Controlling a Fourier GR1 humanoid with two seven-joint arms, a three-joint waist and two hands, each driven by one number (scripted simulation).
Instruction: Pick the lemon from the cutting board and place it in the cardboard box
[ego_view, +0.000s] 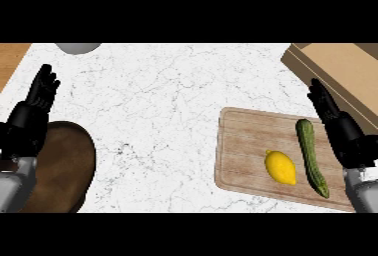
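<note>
A yellow lemon (280, 167) lies on the wooden cutting board (244, 150) at the right, just left of a long green cucumber (311, 156). The open cardboard box (347, 70) sits at the upper right corner, beyond the board. My right hand (341, 131) stands open at the right edge, fingers up, to the right of the cucumber and apart from the lemon. At the left edge, my left hand (29, 117) is open too, fingers up, holding nothing.
A dark brown round plate (70, 165) lies at the lower left, partly under my left forearm. A grey bowl's rim (78, 47) shows at the top left. White marble counter (155, 110) spreads between plate and board.
</note>
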